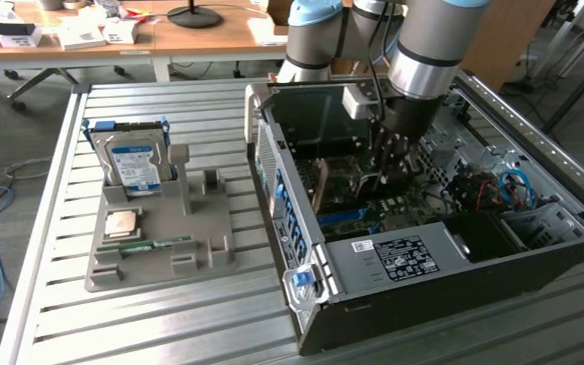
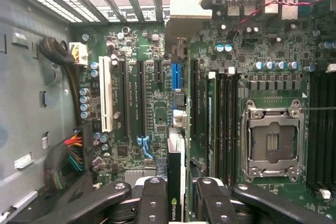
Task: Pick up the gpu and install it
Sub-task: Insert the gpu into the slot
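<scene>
Hanging inside the open case [image 1: 535, 228] in the exterior view, my tool [image 1: 388, 156] sits at the end of the arm, which comes straight down over the board. The case lies on its side on the surface [image 1: 170, 319], and to the exterior view's left stands a grey holder [image 1: 211, 262] with a hard drive [image 1: 134, 163] upright in it, well apart from me. From this angle I cannot make out the card under the tool.

In the wrist view my tool [image 2: 177, 190] is clenched on the gpu [image 2: 176, 156]. The black fingers [image 2: 153, 198] press on either face of the card, which I see edge-on, with its logo between them. Its long axis runs away from the tool toward the rear openings of the case, parallel with the long slots on the motherboard [image 2: 142, 40]. The blue slot [image 2: 176, 77] lies in line with the card's edge, directly beyond it, with black slots on either side and the CPU socket [image 2: 270, 140] further off. As I judge it, everything turns on that line: card edge over blue slot, both axes matching. Whether the card touches the slot I cannot tell.
</scene>
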Controlling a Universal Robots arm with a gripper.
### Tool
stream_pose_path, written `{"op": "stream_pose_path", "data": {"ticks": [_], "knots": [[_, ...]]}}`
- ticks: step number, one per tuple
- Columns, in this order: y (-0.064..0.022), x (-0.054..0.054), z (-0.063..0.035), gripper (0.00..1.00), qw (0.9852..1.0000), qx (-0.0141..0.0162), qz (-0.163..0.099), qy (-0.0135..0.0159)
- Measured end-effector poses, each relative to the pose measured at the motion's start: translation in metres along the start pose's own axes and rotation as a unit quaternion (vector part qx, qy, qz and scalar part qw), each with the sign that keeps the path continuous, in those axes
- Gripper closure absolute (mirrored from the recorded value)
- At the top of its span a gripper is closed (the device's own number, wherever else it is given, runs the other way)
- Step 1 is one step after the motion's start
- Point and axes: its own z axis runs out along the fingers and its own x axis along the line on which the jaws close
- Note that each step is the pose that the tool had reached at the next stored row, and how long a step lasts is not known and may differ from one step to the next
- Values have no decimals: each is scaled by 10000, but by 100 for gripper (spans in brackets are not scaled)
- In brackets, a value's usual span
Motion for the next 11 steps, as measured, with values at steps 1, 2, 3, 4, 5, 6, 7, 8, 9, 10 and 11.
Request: {"op": "stream_pose_path", "data": {"ticks": [1,2,3,4,5,6,7,8,9,10,11], "knots": [[5,8,0,74,10000,0,0,0],[9,15,0,74,10000,0,-1,0],[11,25,0,74,10000,0,-1,0],[13,41,0,74,10000,0,-1,0],[15,56,0,74,10000,0,-1,0],[18,67,1,74,10000,0,0,0],[22,74,1,74,10000,0,1,0],[30,78,1,74,10000,0,0,-1],[38,80,1,74,10000,0,0,-1],[46,80,1,74,10000,0,-1,-1],[53,80,2,74,10000,0,0,-1]]}}
